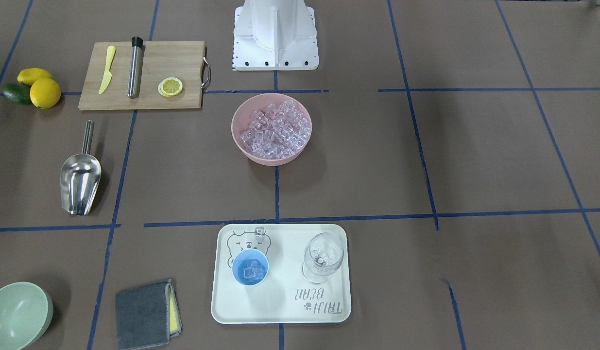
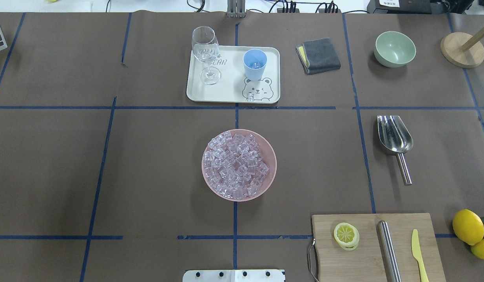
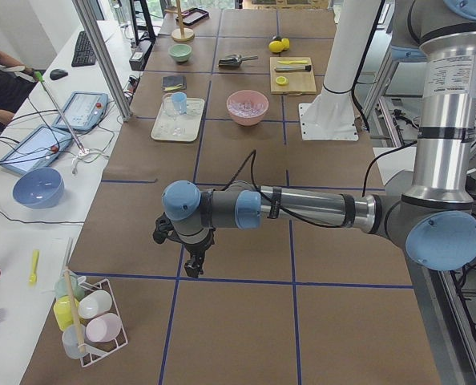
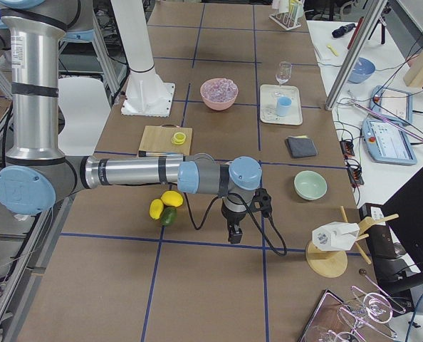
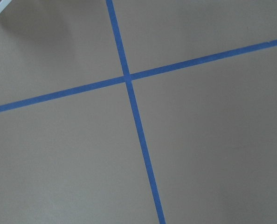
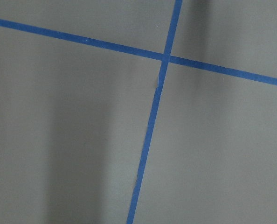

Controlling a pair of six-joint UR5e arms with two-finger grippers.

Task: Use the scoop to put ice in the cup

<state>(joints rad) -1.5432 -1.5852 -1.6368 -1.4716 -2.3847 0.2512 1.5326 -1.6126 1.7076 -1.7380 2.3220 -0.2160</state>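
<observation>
We are seeing shiny steel scoop (image 2: 394, 135) lying 3 o'clock of pink round bowl (image 2: 271, 156); left gripper (image 3: 194, 269), right gripper (image 4: 234, 235) fingers: cannot tell

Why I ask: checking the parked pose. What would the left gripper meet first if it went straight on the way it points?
The left gripper points straight down, so it would likely meet only the bare brown table paper, near a blue tape crossing. Nothing else shows beneath it.
</observation>
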